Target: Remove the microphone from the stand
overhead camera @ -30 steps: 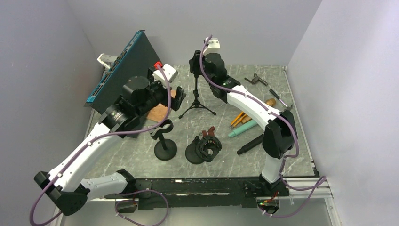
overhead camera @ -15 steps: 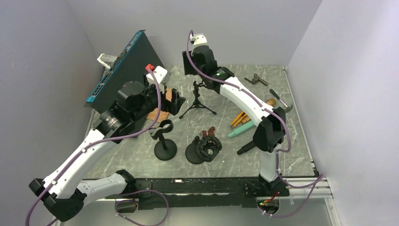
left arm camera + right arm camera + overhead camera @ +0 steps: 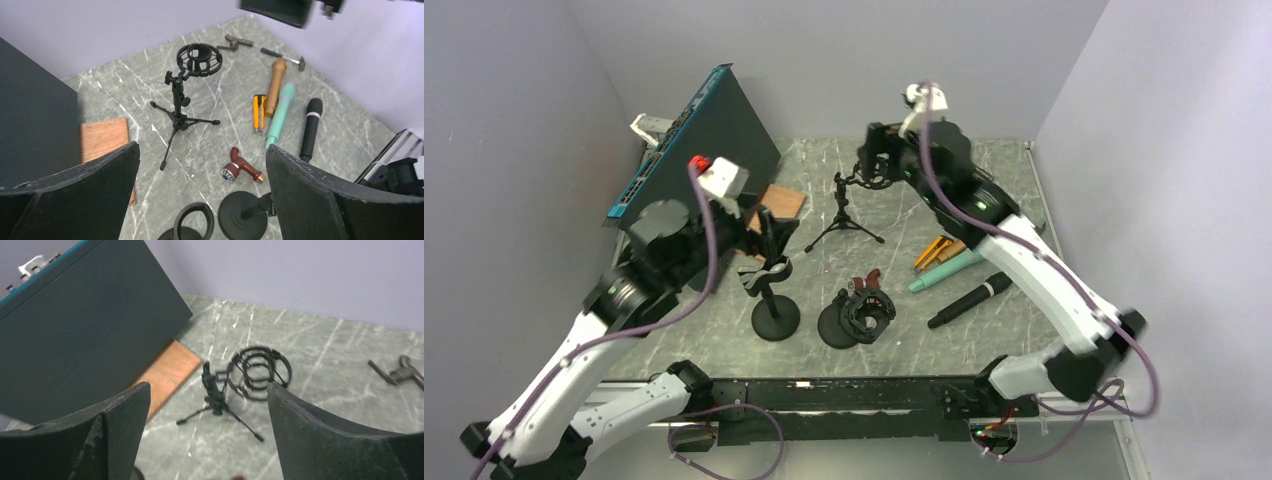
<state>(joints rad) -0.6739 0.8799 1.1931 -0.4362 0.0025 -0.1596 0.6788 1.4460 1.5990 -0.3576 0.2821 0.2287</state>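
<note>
The microphone [image 3: 969, 303] is found lying flat on the table [image 3: 1044, 335], on the right side and well apart from the stand [image 3: 844, 205]. The shock mount [image 3: 199, 57] at the top of the stand is seen as an open ring with nothing seated in it, so the removal is judged complete as things lie. The left gripper [image 3: 202, 147] is spread wide with nothing between its fingers, and the right gripper [image 3: 207, 385], held above the shock mount, is likewise spread and empty. The microphone is judged to be rigid and of moderate weight, biased toward the head end. Its smooth round barrel can be expected to roll and to slip under a light pinch. If it is to be handled again, it should be taken across the middle of the barrel, and the grille should be avoided as the more delicate part. A teal cylinder [image 3: 280, 114] lies just beside it on the side nearer the stand, so little finger room is offered there. Bare table is available on the outer side, bounded by the right wall [image 3: 1144, 200] and the table's near edge.
</note>
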